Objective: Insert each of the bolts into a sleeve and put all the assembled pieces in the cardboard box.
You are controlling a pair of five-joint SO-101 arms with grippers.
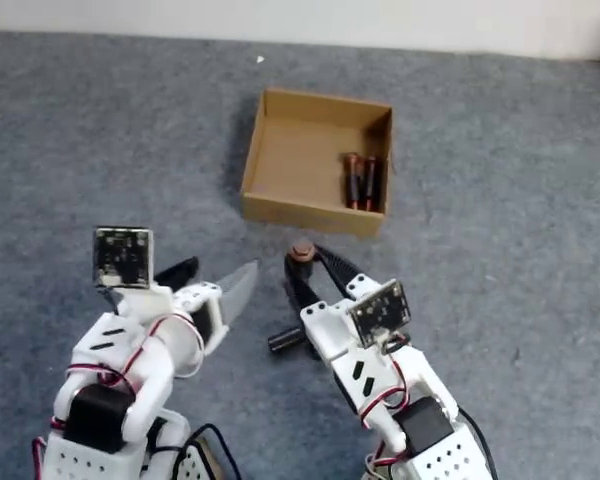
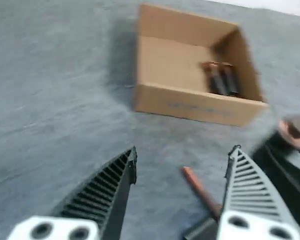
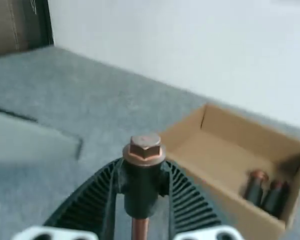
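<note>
Copper-headed bolt (image 3: 144,148), seated in its sleeve (image 3: 140,195), stands clamped in the right claw (image 3: 141,172) near the box (image 1: 310,212), ready to join two pieces (image 1: 362,182) inside. The left claw (image 2: 184,150) hangs spread, empty.

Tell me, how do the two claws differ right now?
The left gripper is open and empty, while the right gripper is shut on a sleeve with a bolt standing upright in it. The right gripper's tip sits close to the front wall of the box; the left gripper is farther from it. Both have dark ribbed fingers and point toward the box.
</note>
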